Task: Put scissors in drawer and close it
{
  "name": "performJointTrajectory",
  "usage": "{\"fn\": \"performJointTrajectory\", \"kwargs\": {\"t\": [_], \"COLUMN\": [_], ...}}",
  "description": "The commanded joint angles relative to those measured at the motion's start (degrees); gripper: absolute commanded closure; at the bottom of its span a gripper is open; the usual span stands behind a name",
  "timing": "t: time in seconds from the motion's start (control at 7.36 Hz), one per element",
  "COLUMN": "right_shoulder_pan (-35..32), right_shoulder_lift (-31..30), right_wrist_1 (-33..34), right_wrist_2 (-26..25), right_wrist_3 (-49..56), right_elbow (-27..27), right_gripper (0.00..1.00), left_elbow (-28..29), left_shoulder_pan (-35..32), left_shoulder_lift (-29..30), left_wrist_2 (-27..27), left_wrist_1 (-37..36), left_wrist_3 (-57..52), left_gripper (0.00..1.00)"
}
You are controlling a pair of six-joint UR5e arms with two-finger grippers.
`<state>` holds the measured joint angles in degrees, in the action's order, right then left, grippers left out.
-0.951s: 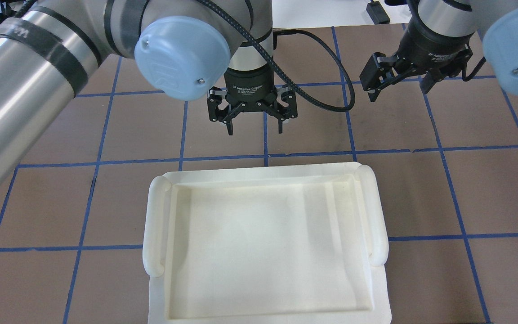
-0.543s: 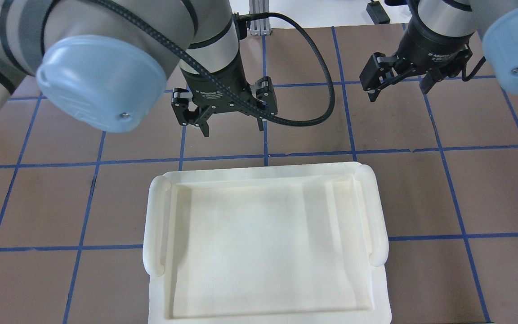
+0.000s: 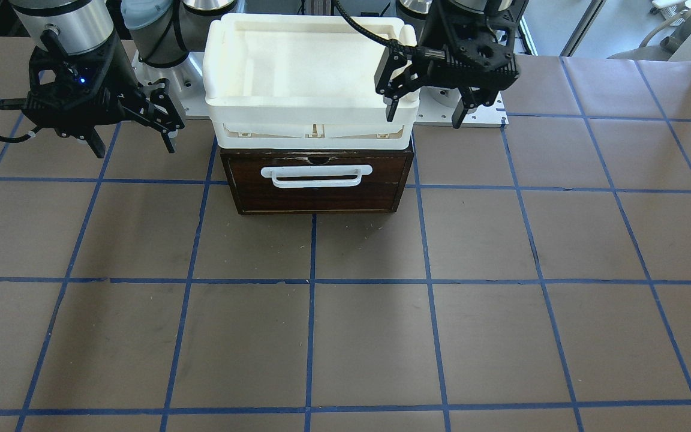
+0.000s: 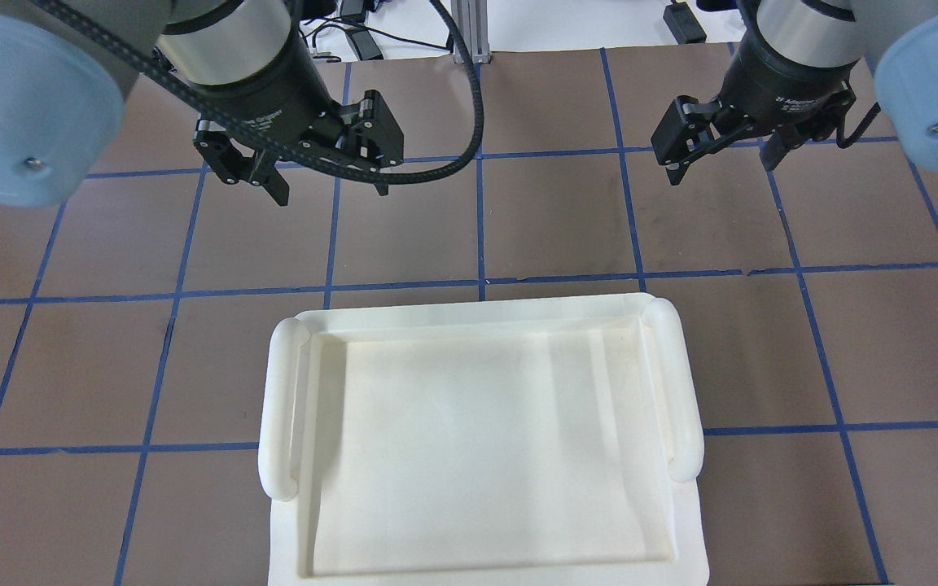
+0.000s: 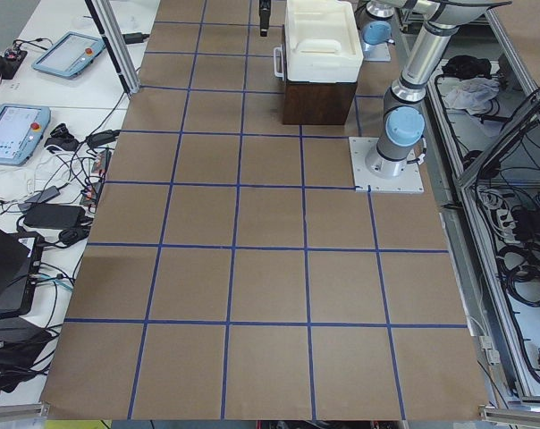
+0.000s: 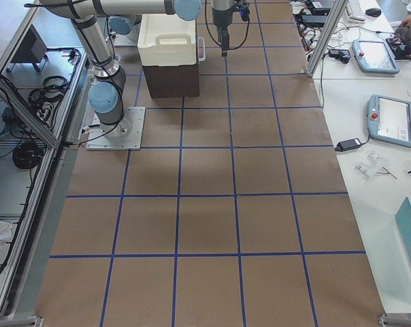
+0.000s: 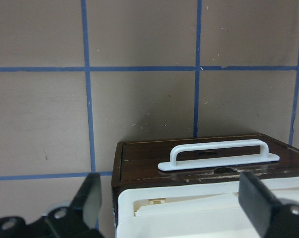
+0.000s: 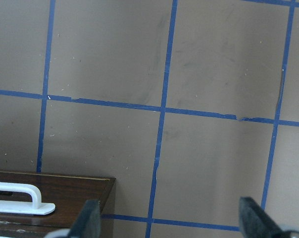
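Note:
The drawer [image 3: 315,192] is shut, its dark brown front and white bar handle [image 3: 315,176] facing away from me. It also shows in the left wrist view [image 7: 139,161] and the right wrist view [image 8: 75,191]. The scissors show in no view. My left gripper [image 4: 330,192] is open and empty, in the air beside the drawer box's front corner [image 3: 424,117]. My right gripper [image 4: 721,167] is open and empty on the other side of the box [image 3: 134,147]. In the overhead view the drawer is hidden under the tray.
A white plastic tray [image 4: 278,407] sits on top of the drawer box [image 3: 219,96]. A black cable [image 4: 469,155] loops from my left wrist. The brown table has blue grid lines. Side tables with tablets [image 6: 389,119] and cables stand beyond the table's edge.
My left gripper has moved from over the drawer's front to the overhead view's left and a little farther from the tray, still open. The right arm has not moved.

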<state>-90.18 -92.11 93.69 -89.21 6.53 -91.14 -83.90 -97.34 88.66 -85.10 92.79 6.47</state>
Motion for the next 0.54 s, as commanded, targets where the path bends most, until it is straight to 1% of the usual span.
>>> {"fn": "performJointTrajectory", "kwargs": {"t": [0.0,0.27,0.41], "right_shoulder_pan": [-0.1,-0.1,-0.1], "right_shoulder_lift": [0.0,0.0,0.0], "right_wrist_1": [0.0,-0.2,0.0], "right_wrist_2": [0.2,0.3,0.3], "right_wrist_3": [-0.1,0.0,-0.4], "right_elbow": [0.0,0.0,0.0], "right_gripper": [0.00,0.00,0.00], "left_elbow": [-0.3,-4.9,-5.3], "left_shoulder_pan": [2.4,5.2,5.2], "left_shoulder_lift": [-1.3,-0.6,0.0], "left_wrist_2": [-0.3,-1.1,-4.3], "left_wrist_1": [-1.1,-7.1,-11.1], "left_wrist_3": [-4.4,-6.4,-7.2], "left_gripper": [0.00,0.00,0.00]}}
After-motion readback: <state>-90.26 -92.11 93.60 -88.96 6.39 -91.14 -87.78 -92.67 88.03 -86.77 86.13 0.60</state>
